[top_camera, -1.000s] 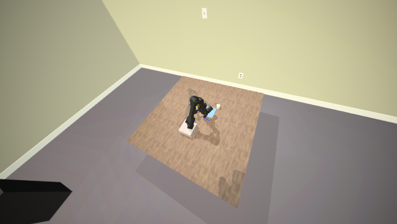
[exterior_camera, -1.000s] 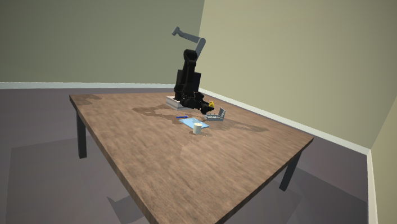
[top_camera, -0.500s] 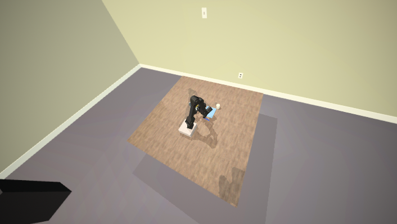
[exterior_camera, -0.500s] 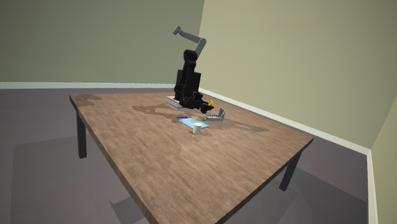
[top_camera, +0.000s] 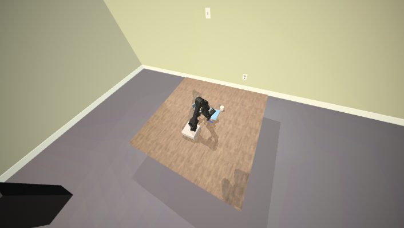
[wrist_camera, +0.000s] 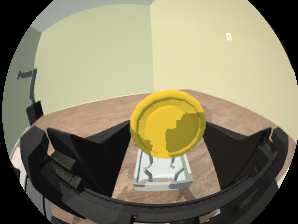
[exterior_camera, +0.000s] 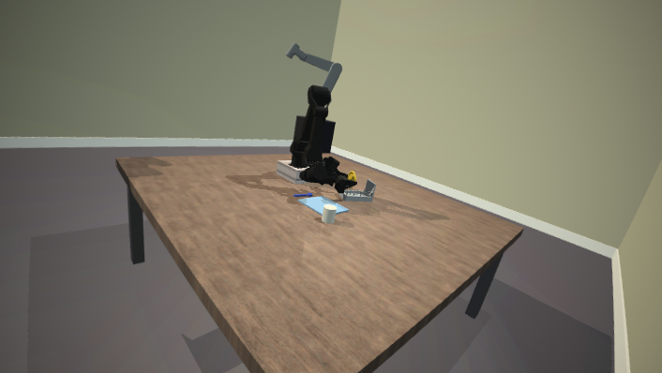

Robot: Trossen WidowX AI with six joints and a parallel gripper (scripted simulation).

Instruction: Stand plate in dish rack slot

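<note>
My gripper (exterior_camera: 351,181) (wrist_camera: 168,125) is shut on the yellow plate (exterior_camera: 352,176) (wrist_camera: 157,122), with one finger at each side of its rim. The plate's round face is turned to the wrist camera, and it looks steeply tilted in the exterior view. The grey dish rack (exterior_camera: 358,197) (wrist_camera: 162,187) stands on the table just past the gripper. It has a low tray and a raised panel at one end. In the wrist view the plate hides the rack's far part, and wire rails show below the plate. In the top view the arm mostly hides plate and rack.
A light blue flat square (top_camera: 215,114) (exterior_camera: 319,204) lies beside the rack. A white cup (top_camera: 222,107) (exterior_camera: 329,215) stands at its far edge from the arm base (top_camera: 190,132). A dark blue slim object (top_camera: 210,121) (exterior_camera: 302,195) lies on its other side.
</note>
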